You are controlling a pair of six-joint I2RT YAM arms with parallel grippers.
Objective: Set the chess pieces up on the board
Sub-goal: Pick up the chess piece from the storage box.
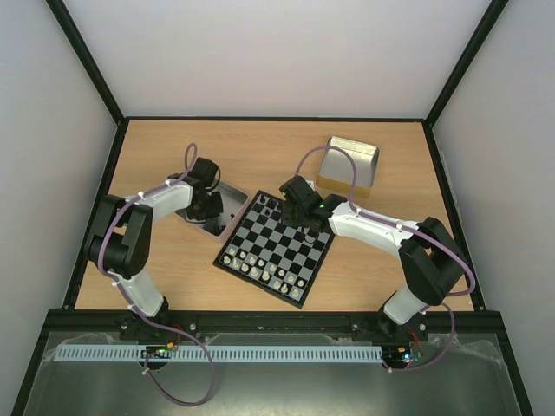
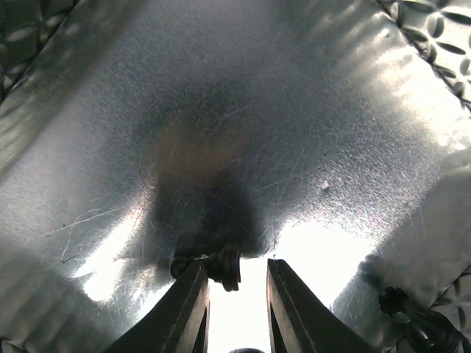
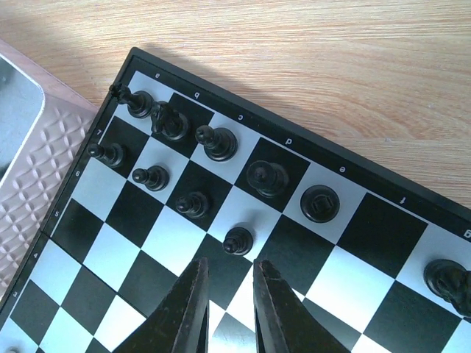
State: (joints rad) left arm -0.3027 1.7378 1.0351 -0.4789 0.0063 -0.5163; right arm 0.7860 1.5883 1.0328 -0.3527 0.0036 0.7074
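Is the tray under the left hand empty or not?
Not empty: the tray holds a black piece beside the left hand and a second piece near its wall.

I'd call this a robotics lab test cell: a pale wooden tabletop [image 1: 260,147] boxed in by plain white wall panels [image 1: 277,52] on black metal framing [image 1: 87,61], with a white-and-black left robot arm [image 1: 130,234] and its right twin [image 1: 381,230] bolted to a black rail [image 1: 277,322].

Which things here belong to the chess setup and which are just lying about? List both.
For the job: small black chess pieces; black-and-grey checked chessboard; shiny metal tray with black pieces in it; pale whitish chess pieces along the board's near edge.
Lying about: rectangular metal box at far right.
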